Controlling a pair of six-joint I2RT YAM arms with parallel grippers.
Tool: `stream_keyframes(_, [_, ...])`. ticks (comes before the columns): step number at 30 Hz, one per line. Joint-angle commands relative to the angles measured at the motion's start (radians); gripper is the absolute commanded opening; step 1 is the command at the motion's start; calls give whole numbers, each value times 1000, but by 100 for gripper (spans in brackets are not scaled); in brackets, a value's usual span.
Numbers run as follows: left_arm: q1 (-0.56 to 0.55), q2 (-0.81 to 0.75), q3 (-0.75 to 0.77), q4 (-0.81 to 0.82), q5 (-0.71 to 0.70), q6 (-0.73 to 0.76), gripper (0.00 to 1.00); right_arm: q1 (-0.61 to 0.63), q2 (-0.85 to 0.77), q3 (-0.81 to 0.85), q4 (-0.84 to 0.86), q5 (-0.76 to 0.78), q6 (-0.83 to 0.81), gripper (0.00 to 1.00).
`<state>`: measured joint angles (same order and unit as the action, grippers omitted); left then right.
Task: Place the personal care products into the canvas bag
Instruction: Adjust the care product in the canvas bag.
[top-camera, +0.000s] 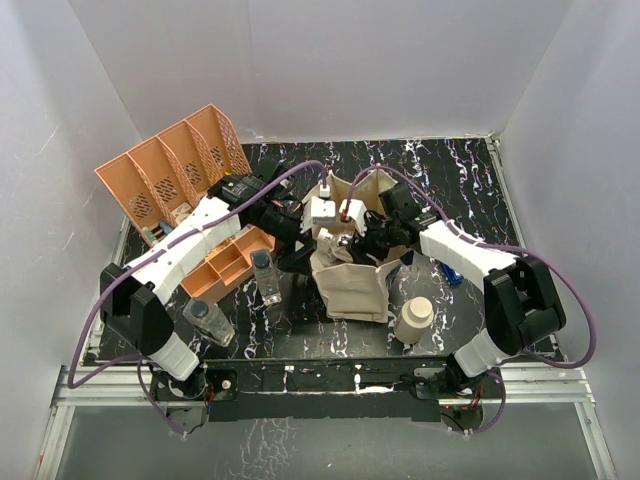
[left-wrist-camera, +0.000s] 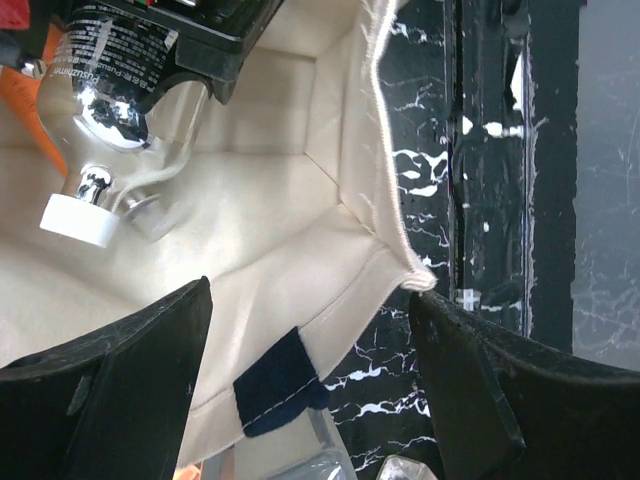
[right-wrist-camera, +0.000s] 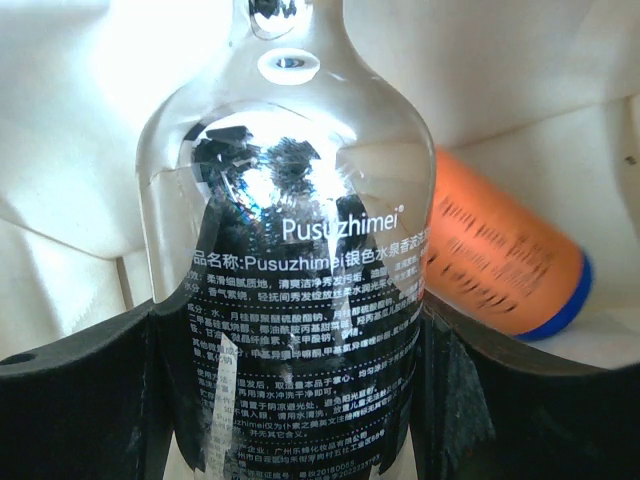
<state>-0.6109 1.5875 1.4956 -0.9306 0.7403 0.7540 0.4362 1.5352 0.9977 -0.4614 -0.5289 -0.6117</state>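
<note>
My right gripper (right-wrist-camera: 296, 340) clamps the clear Pusuzhimei bottle (right-wrist-camera: 290, 200) inside the canvas bag (right-wrist-camera: 70, 120); left gripper (left-wrist-camera: 310, 330) wide at its rim. Next, I'd release and withdraw.

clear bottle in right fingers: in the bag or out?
In: the clear bottle, held by the right fingers, has bag walls all around and an orange bottle beside it.
</note>
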Motion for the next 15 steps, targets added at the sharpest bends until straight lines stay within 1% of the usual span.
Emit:
stream_keyframes(1, [45,-56,63,64,29,-127,78,-12,-68,153,53,-86,64,8])
stream_keyframes(4, [92,-59,88,142,52,-216,77,-26,-71,200,33,-105,94,8])
stream_keyframes(8, [165,-65,94,265,107,-383,75,-46,-79,237,26,-106,131,8])
stream_keyframes(11, [177,-61,98,345,119,-489,74,-50,-89,251,12,-102,137,8])
stream_keyframes(15, [177,-39,123,446,99,-629,73,-59,-108,275,-7,-103,146,8])
